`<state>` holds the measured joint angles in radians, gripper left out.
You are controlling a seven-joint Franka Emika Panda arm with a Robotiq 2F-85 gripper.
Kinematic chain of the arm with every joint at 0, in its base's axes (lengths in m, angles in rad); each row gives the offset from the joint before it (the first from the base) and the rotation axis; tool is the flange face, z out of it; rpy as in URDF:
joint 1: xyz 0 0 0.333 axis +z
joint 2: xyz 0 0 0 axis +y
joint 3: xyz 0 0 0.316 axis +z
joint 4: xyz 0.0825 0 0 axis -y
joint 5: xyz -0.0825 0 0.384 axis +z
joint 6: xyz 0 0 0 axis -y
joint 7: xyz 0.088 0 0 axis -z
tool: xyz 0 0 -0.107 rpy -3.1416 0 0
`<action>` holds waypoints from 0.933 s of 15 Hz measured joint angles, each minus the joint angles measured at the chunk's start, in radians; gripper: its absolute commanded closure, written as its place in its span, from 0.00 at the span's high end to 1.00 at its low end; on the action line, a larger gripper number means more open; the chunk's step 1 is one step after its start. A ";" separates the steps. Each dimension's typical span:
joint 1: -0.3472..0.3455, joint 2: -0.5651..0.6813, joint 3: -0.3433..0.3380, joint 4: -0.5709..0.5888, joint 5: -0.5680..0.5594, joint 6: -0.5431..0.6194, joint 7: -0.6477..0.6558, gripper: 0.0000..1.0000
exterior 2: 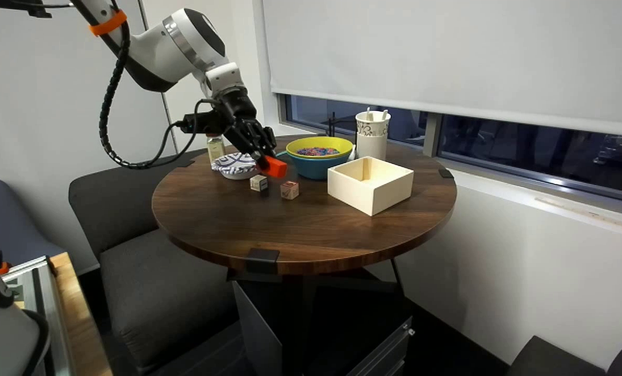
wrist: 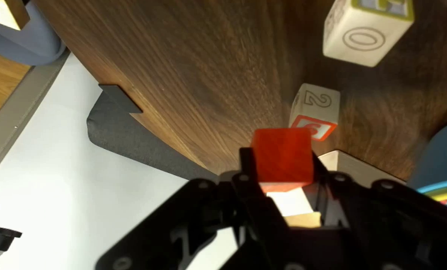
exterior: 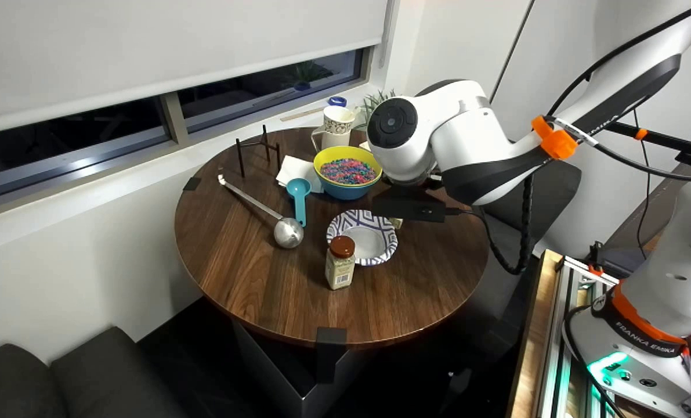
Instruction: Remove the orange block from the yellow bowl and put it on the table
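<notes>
Placing the block [exterior 2: 277,167] on the counter [exterior 2: 211,209] calls for levelling it and descending clear of the cubes [exterior 2: 290,190]. The pincer [wrist: 282,165] grips the block; release after contact.

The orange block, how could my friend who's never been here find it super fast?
Find the big round brown table, then the black gripper over it. The orange block is squeezed between the gripper's fingers. Unlike the two printed cubes standing on the table nearby, its visible sides are plain orange-red.
</notes>
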<state>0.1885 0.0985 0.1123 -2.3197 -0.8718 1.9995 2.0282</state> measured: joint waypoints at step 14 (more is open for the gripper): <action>0.015 0.121 0.020 0.097 -0.018 0.000 0.009 0.08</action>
<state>0.2039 0.2196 0.1321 -2.2230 -0.8895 1.9995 2.0377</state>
